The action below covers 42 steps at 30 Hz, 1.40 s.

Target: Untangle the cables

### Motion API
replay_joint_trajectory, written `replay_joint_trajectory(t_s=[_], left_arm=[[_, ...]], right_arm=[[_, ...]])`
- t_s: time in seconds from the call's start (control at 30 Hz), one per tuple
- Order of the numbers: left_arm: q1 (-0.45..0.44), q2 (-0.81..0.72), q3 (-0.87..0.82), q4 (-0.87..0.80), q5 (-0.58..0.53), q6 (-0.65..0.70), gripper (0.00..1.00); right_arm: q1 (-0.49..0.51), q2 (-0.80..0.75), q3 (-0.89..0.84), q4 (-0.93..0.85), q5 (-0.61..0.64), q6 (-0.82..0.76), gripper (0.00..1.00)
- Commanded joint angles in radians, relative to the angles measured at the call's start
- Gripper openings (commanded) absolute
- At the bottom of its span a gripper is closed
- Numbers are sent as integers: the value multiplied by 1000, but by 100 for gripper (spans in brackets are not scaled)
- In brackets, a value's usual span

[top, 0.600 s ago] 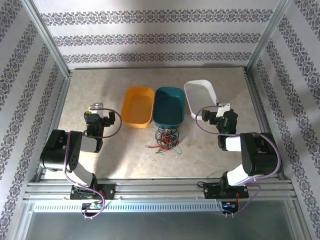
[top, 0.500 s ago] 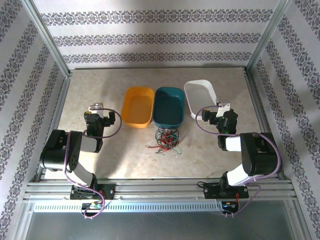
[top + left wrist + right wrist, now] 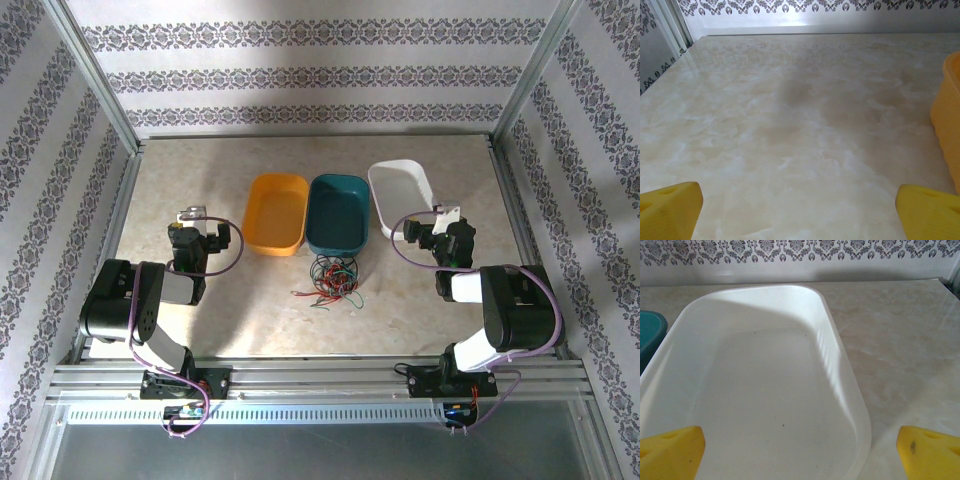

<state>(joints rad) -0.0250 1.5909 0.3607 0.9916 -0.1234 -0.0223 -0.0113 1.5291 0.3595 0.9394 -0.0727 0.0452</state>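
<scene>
Cables [image 3: 333, 277] lie tangled between left jaws and right jaws, well apart; both stand wide.

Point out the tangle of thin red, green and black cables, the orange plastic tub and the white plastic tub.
tangle of thin red, green and black cables [image 3: 333, 278]: top external view, middle of the bundle.
orange plastic tub [image 3: 276, 212]: top external view, bare floor.
white plastic tub [image 3: 765, 405]: right wrist view, bare floor.

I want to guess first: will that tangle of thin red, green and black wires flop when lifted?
Probably floppy: the tangle of thin red, green and black wires lies in loose curly loops, so strands would likely dangle. One pull may drag the whole clump, since loops cross. It looks light, being thin.
</scene>
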Motion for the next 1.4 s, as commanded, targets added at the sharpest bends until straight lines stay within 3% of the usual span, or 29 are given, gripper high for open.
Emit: replay_joint_trajectory(t_s=[0.0, 0.3, 0.37, 0.4, 0.5, 0.6, 0.67, 0.77, 0.9, 0.97, 1.07, 1.13, 1.37], left_arm=[[0, 5, 12, -7, 1, 13, 99], [1, -5, 28, -40, 28, 22, 99], [-7, -94, 97, -258, 45, 34, 99], [-8, -155, 164, -442, 35, 1, 99], [0, -248, 321, -789, 15, -102, 99], [-20, -315, 270, -736, -84, -155, 99], [-23, -370, 235, -733, -124, -247, 99], [-59, -419, 258, -870, -107, -335, 99], [-274, -432, 258, -910, -65, -352, 99], [-373, -406, 274, -934, 2, -360, 99], [-474, -337, 293, -931, 186, -417, 99], [-538, -273, 315, -932, 295, -415, 99], [-686, -121, 416, -994, 335, -335, 99]], right_arm=[[-10, 10, 12, 35, -24, -5, 98], [-19, 10, 12, 36, -35, 3, 98], [-19, 10, 10, 37, -34, 2, 98], [-19, 3, 14, 35, -18, 8, 98], [2, -126, 58, -160, 113, 20, 98], [110, -317, 81, -327, 395, 43, 98], [202, -431, 74, -399, 483, 81, 98], [303, -557, 163, -750, 371, 198, 98], [496, -632, 245, -1050, 168, 264, 97], [565, -619, 299, -1206, 75, 301, 95], [604, -550, 378, -1410, -83, 321, 90], [604, -499, 408, -1494, -135, 332, 81], [599, -352, 440, -1487, -247, 352, 59]])
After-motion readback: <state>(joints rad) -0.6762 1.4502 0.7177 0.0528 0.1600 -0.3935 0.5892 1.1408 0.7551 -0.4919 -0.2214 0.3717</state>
